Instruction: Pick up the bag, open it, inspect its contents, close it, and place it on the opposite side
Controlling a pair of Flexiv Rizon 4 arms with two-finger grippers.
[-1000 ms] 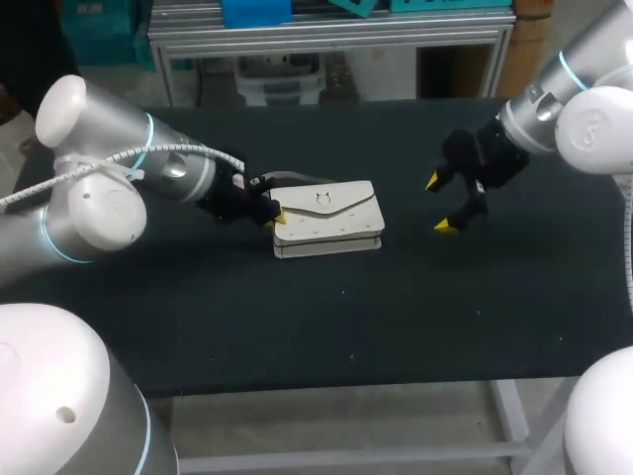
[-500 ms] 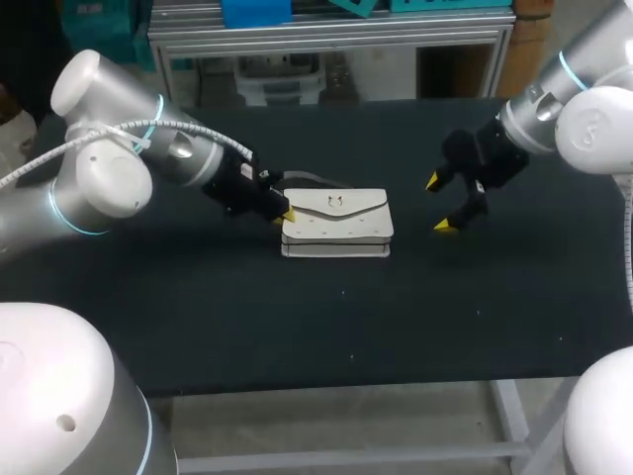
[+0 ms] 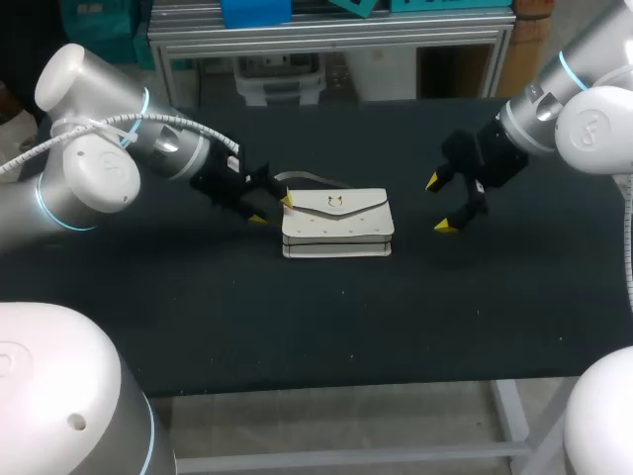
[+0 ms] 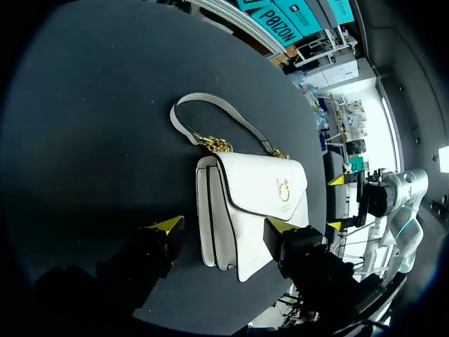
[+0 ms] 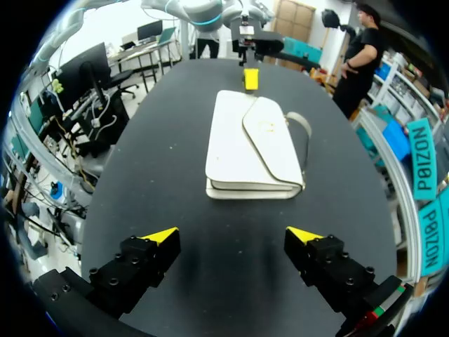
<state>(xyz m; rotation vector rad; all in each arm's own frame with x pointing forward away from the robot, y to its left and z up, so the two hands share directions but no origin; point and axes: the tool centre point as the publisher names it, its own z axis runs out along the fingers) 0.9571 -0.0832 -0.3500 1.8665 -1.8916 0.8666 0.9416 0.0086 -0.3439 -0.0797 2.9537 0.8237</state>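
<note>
White leather-look bag (image 3: 336,223) lies flat on the black table (image 3: 297,327), near the middle, flap side up and flap closed. A gold clasp (image 4: 283,189) sits at the centre of the flap. The strap (image 3: 302,178) lies on the table surface beside the far edge of the bag, attached at the gold chain links.

Left gripper (image 3: 272,210): positioned at the left end of the bag, fingers spread apart. In the left wrist view the short end of the bag (image 4: 249,203) sits ahead of the gap between the two yellow tips. One tip is just beside the bag's corner; contact cannot be confirmed. The fingers do not clamp the bag.

Right gripper (image 3: 439,205): positioned to the right of the bag, well apart from it, fingers spread wide and holding nothing. In the right wrist view the bag (image 5: 252,151) lies ahead of the gripper (image 5: 231,235), with bare table between the two.
</note>
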